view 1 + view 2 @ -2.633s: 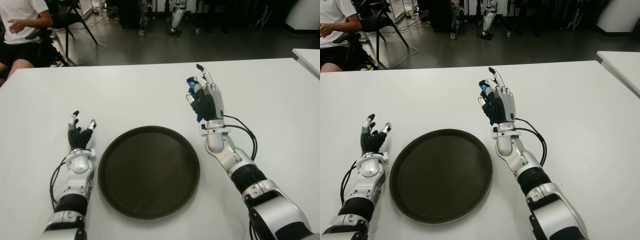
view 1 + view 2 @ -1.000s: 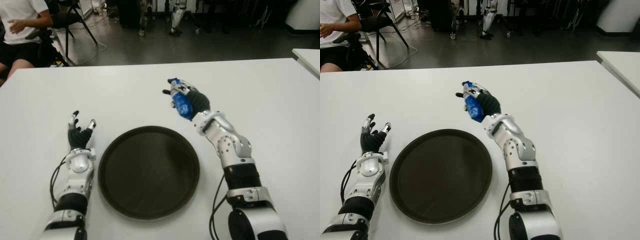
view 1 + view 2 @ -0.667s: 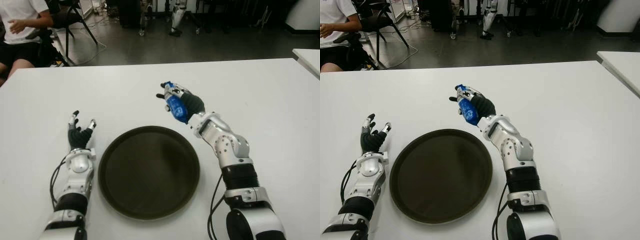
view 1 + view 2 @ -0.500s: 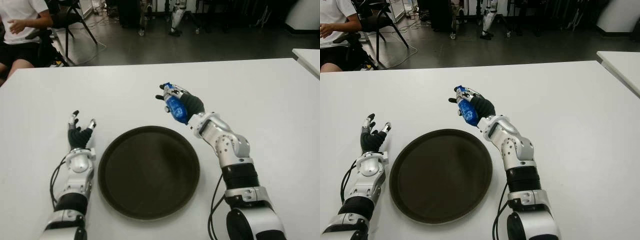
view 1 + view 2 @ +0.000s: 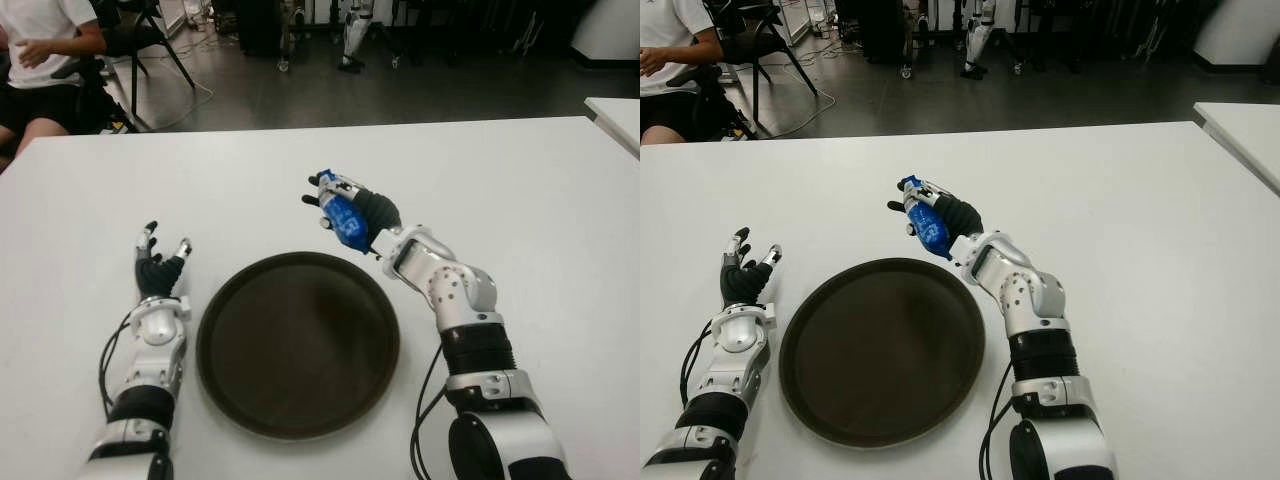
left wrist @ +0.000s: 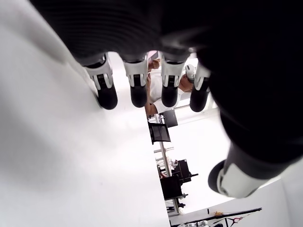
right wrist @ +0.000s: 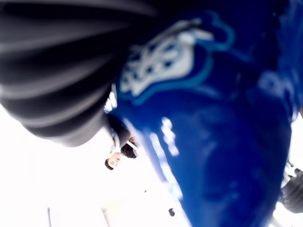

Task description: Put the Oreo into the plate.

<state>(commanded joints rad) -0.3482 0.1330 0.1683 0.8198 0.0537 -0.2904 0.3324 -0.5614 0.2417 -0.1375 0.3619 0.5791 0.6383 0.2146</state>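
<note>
the blue oreo pack (image 5: 346,221) is clamped in the curled fingers of the right hand (image 5: 355,212), held off the table (image 5: 520,200) just beyond the far rim of the plate (image 5: 298,342). so the pick-up looks done; what is left is carrying it over the plate, lowering it and letting go. the plate holds nothing yet. the left hand (image 5: 157,272) shows just left of the plate, fingers loosely spread and holding nothing. a seated person (image 5: 40,60) is beyond the table's far left corner. nothing lies between pack and plate.
</note>
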